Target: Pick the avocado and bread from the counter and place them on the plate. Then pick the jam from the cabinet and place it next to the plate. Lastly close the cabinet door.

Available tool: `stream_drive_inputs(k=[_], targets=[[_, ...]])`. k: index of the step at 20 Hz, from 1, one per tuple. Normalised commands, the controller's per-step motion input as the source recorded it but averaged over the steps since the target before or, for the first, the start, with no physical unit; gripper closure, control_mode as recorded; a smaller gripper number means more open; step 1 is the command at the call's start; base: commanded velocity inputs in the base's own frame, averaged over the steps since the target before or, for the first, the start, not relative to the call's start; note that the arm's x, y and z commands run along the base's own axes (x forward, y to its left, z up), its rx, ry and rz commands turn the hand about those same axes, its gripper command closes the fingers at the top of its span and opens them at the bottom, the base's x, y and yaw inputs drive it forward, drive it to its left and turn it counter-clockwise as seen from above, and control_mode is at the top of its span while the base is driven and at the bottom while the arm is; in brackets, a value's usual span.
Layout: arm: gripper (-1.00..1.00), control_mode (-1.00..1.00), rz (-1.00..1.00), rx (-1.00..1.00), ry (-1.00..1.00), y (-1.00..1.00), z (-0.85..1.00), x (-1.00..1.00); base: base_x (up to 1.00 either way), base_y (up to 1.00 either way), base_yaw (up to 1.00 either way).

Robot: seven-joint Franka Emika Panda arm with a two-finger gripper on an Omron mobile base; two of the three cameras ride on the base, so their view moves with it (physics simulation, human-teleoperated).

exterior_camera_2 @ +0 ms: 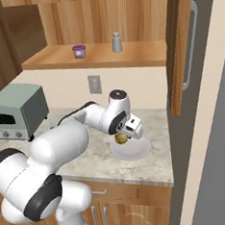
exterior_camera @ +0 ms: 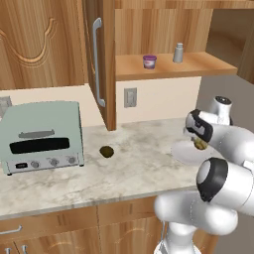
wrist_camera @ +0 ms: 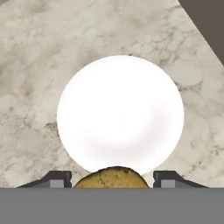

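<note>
Nearest the hand camera, at the bottom centre of its frame, the bread (wrist_camera: 111, 177) sits between the two dark fingertips of the end effector (wrist_camera: 112, 179), which grasps it. Just above it in that frame, the white plate (wrist_camera: 120, 113) lies bare on the marbled table (wrist_camera: 35, 52), so the bread hangs over the plate's near edge.

In the left base view, from left to right: the grey-green toaster oven (exterior_camera: 42, 135) stands at the left; the avocado (exterior_camera: 106, 151) lies at the centre on the table, well apart from the plate (exterior_camera: 184, 153) at centre right. In the upper half, the cabinet door (exterior_camera: 101, 59) stands open, and to its right the jam (exterior_camera: 149, 61) rests on the cabinet (exterior_camera: 163, 30) shelf beside a grey shaker bottle (exterior_camera: 178, 52).

The step in hand appears to be placing the bread. The next move calls for lowering it towards the middle of the plate and letting go, leaving room for the avocado, which is not yet picked.
</note>
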Motion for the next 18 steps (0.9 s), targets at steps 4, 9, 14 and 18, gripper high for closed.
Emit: stream_drive_inputs(k=[4, 9, 14, 18], targets=[[1.0, -1.0, 0.15, 0.01, 0.0, -0.15, -0.01, 0.47, 0.0, 0.0, 0.0], [1.0, -1.0, 0.09, 0.0, 0.01, -0.09, -0.16, 0.4, 0.0, 0.0, 0.0], [1.0, -1.0, 0.01, 0.0, 0.01, -0.17, -0.33, 0.03, 0.0, 0.0, 0.0], [1.0, -1.0, 0.0, -0.01, 0.0, -0.03, -0.33, 0.0, 0.0, 0.0, 0.0]])
